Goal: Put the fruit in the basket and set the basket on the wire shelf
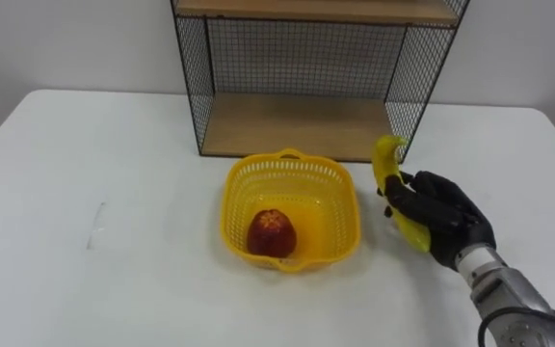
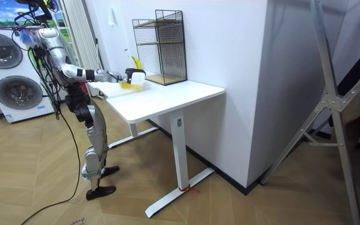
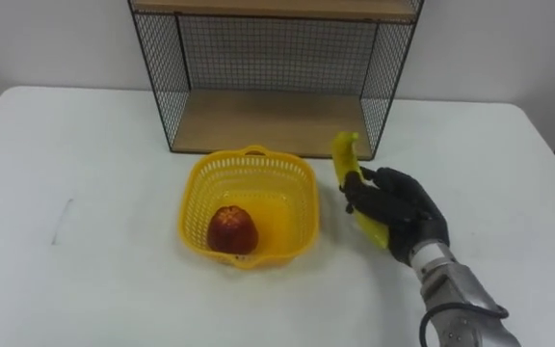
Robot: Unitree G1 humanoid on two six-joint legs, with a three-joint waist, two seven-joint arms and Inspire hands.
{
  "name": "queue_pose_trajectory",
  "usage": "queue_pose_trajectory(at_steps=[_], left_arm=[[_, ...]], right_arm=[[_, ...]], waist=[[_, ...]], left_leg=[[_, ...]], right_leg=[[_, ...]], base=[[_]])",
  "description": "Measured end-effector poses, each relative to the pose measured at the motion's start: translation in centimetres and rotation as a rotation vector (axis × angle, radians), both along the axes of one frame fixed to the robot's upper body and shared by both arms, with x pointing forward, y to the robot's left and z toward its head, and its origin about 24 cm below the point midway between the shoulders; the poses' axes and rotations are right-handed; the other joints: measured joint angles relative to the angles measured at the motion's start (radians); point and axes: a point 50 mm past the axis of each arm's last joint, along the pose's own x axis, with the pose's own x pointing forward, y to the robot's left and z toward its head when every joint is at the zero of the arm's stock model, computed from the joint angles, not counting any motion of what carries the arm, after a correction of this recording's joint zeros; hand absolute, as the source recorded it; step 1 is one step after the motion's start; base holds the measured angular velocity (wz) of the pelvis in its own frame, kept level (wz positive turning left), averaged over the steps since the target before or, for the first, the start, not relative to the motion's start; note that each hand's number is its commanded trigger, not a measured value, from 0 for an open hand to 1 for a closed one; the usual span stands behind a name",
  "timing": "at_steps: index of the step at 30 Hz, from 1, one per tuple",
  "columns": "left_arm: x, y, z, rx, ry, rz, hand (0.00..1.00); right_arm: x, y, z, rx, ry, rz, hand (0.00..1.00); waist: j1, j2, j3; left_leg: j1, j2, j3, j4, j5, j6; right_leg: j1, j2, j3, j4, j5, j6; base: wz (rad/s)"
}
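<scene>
A yellow plastic basket (image 1: 291, 205) (image 3: 249, 202) sits on the white table in front of the wire shelf (image 1: 297, 125) (image 3: 268, 120). A red apple (image 1: 272, 232) (image 3: 232, 230) lies inside it. Just right of the basket, my right hand (image 1: 441, 217) (image 3: 398, 210) is shut on a yellow banana (image 1: 389, 164) (image 3: 347, 159), held upright a little above the table. In the room view I stand at the table's long front side with the right hand (image 2: 112, 77) stretched toward the basket (image 2: 130, 84) and the shelf (image 2: 162, 47) behind it.
The black wire shelf has a wooden lower board and an upper board (image 1: 316, 10). The white table (image 1: 85, 193) extends wide to the left. Two washing machines (image 2: 8, 81) stand behind me in the room view.
</scene>
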Motion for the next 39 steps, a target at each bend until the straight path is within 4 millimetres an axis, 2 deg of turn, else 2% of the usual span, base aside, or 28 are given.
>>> queue_pose_trajectory(at_steps=[8,11,13,15,20,23,24,26,27,34,39], left_arm=[[0.0,0.0,-0.1,0.007,0.002,0.007,0.0],[-0.6,-0.1,-0.2,0.008,0.022,0.009,0.0],[-0.4,-0.3,-0.2,0.002,0.016,-0.005,0.0],[-0.3,-0.4,-0.2,-0.001,0.014,-0.008,0.0],[0.5,-0.6,-0.3,-0.007,-0.006,-0.033,0.0],[1.1,-0.6,-0.3,-0.007,-0.019,-0.039,0.0],[1.4,-0.6,-0.3,-0.007,-0.026,-0.041,0.0],[1.7,-0.6,-0.3,-0.005,-0.034,-0.041,0.0],[1.8,-0.6,-0.3,-0.003,-0.036,-0.041,0.0],[1.3,-1.0,-0.5,-0.003,-0.004,-0.071,0.0],[0.9,-1.0,-0.5,-0.005,0.01,-0.071,0.0]], right_arm=[[0.6,1.4,1.6,-0.001,-0.075,0.061,1.0],[0.8,1.6,2.2,-0.011,-0.1,0.071,1.0],[1.0,1.8,3.0,-0.028,-0.131,0.077,1.0],[1.1,2.2,3.6,-0.083,-0.157,0.096,1.0],[1.8,3.7,4.5,-0.21,-0.201,0.196,1.0],[1.8,4.3,4.6,-0.269,-0.21,0.237,1.0],[1.8,4.4,4.6,-0.269,-0.211,0.244,0.83],[1.9,4.6,4.6,-0.269,-0.215,0.253,0.21],[2.0,4.7,4.7,-0.269,-0.217,0.254,0.0],[2.7,5.2,5.5,-0.289,-0.25,0.275,0.0],[2.6,6.0,5.2,-0.304,-0.244,0.315,0.0]], waist=[[0.008,-0.005,0.0039],[0.011,-0.011,0.0075],[0.011,-0.015,0.0137],[0.011,-0.017,0.0159],[0.014,-0.018,0.0154],[0.034,-0.019,0.0149],[0.039,-0.018,0.0153],[0.042,-0.016,0.0161],[0.043,-0.015,0.0161],[0.05,-0.015,0.0166],[0.057,-0.018,0.0163]], left_leg=[[-0.002,0.0,0.002,0.008,0.0,0.001],[-0.001,0.0,0.002,0.008,0.0,0.001],[-0.005,-0.001,0.002,0.01,-0.001,0.001],[-0.007,-0.001,0.002,0.012,-0.002,0.002],[-0.007,-0.002,0.003,0.012,-0.005,0.005],[-0.007,-0.002,0.003,0.014,-0.005,0.006],[-0.007,-0.002,0.002,0.01,-0.005,0.006],[-0.006,-0.002,0.0,0.009,-0.005,0.006],[-0.006,-0.001,-0.001,0.009,-0.005,0.006],[-0.006,-0.001,-0.003,0.012,-0.005,0.006],[-0.008,-0.001,-0.003,0.013,-0.005,0.006]], right_leg=[[0.002,0.0,-0.001,-0.003,0.0,0.0],[0.004,0.0,-0.002,-0.004,0.0,0.0],[0.001,0.001,-0.002,-0.006,0.0,0.001],[-0.002,0.001,-0.003,-0.007,-0.001,0.001],[-0.006,-0.001,0.008,-0.006,-0.003,0.004],[-0.007,-0.001,0.009,-0.005,-0.002,0.005],[-0.007,-0.001,0.009,-0.005,-0.001,0.005],[-0.001,0.0,0.007,-0.005,0.001,0.005],[-0.001,0.0,0.006,-0.005,0.002,0.005],[0.0,0.001,0.007,-0.002,0.004,0.004],[0.001,0.001,0.006,-0.001,0.005,0.005]], base=[[0.01],[0.0],[0.0],[0.0],[-0.02],[-0.01],[0.0],[0.0],[0.0],[0.0],[0.0]])
